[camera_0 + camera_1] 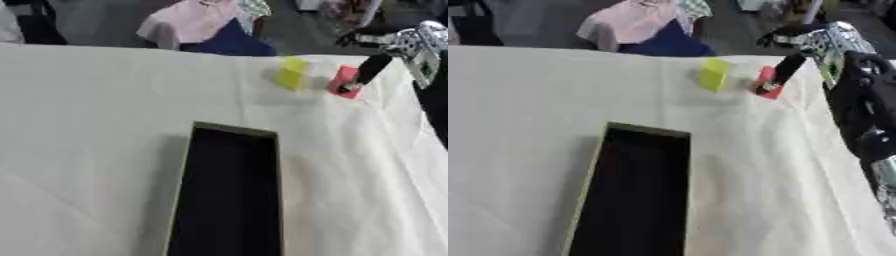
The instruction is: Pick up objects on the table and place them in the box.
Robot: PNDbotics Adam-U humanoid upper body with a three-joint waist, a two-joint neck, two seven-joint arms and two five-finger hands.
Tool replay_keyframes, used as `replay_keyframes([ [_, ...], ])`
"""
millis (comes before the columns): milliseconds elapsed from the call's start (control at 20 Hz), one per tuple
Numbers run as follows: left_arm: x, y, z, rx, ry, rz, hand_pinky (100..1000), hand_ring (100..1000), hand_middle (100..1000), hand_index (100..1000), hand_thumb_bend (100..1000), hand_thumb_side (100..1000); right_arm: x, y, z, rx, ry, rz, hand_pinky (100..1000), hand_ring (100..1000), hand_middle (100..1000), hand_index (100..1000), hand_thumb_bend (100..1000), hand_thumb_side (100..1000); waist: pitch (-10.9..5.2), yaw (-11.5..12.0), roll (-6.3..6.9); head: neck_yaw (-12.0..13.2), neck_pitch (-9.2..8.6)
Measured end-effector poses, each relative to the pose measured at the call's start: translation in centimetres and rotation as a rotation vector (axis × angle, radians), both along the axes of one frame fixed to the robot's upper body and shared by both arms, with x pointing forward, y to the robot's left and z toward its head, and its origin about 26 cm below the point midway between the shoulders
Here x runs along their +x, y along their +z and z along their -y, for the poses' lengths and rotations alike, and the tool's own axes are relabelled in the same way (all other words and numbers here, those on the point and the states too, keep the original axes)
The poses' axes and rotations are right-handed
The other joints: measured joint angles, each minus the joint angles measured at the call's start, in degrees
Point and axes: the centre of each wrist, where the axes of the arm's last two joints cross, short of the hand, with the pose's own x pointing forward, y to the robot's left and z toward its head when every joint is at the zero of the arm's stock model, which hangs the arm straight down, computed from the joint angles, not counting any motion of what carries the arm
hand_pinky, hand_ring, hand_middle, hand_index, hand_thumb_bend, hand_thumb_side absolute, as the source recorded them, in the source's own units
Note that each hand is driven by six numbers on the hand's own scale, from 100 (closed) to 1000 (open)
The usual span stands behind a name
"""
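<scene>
A long black box (236,130) lies open in the lower middle of the white table (87,125); its inside looks dark and I make out nothing in it. A yellow block (291,73) stands near the table's far right edge. Just to its right sits a red block (340,77). My right hand (409,42) comes in from the upper right, and one straight black finger (372,67) reaches down onto the red block's right side. The rest of that hand is blurred. My left hand shows in neither view.
The table's right edge runs close beside the red block, with my right arm (866,110) hanging along it. Beyond the far edge are pink and dark blue cloths (206,25) and some furniture on a grey floor.
</scene>
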Motion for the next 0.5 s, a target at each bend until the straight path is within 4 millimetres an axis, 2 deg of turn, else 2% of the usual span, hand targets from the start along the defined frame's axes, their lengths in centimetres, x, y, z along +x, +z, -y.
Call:
replay_keyframes([
  [500,-0.04,-0.14,-0.04,0.004,0.002,-0.002,849,936,971,950,232,1000,0.0,-0.18,0.67,0.051,-0.074,0.042,976,950,898,992,588,361,1.13,0.5,0.01,-0.9,0.0],
])
